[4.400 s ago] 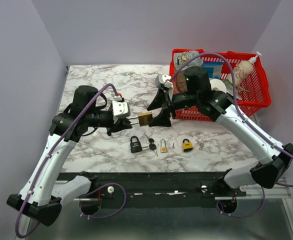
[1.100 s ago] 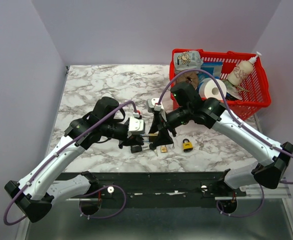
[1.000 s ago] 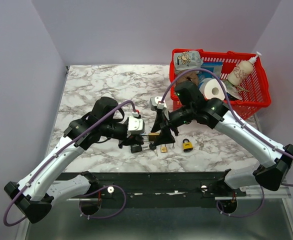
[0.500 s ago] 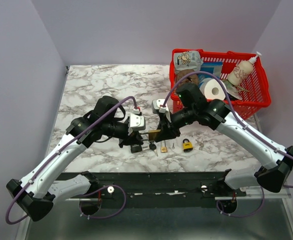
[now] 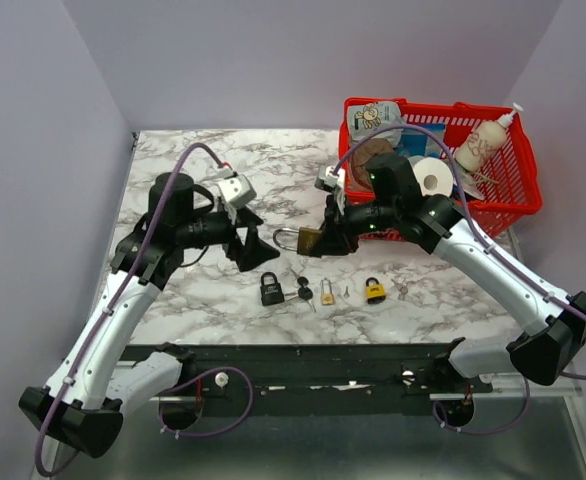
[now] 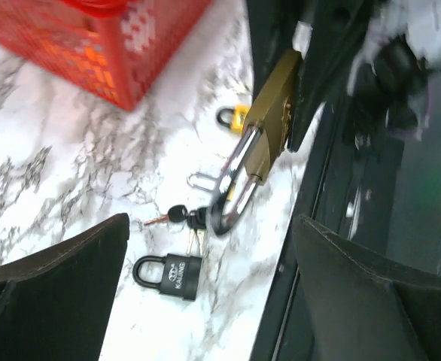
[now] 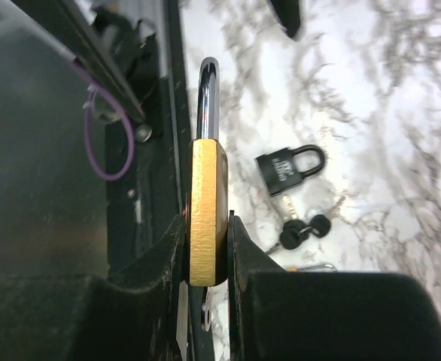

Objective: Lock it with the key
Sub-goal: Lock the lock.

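and there it was: the right fingers (image 7: 168, 259) were pinching the brass padlock (image 7: 205, 218) by its flat sides. they held it up off the worktop (image 5: 193, 170) near the middle, with the shackle (image 5: 286, 238) pointing across at the left arm. the left fingers (image 6: 62, 286) stood spread wide, gripping nothing, near that shackle but not touching it. (whether a key sat in the lock's underside, i could not tell, since the right fingers hid it.) down on the worktop, toward the front edge, lay a row: a black padlock (image 5: 272, 290), black-headed keys (image 5: 298, 293) just beside it, a small brass padlock (image 5: 327, 292), then a yellow padlock (image 5: 374, 291). the red basket (image 5: 503, 190) sat at the far right corner, behind the right arm.
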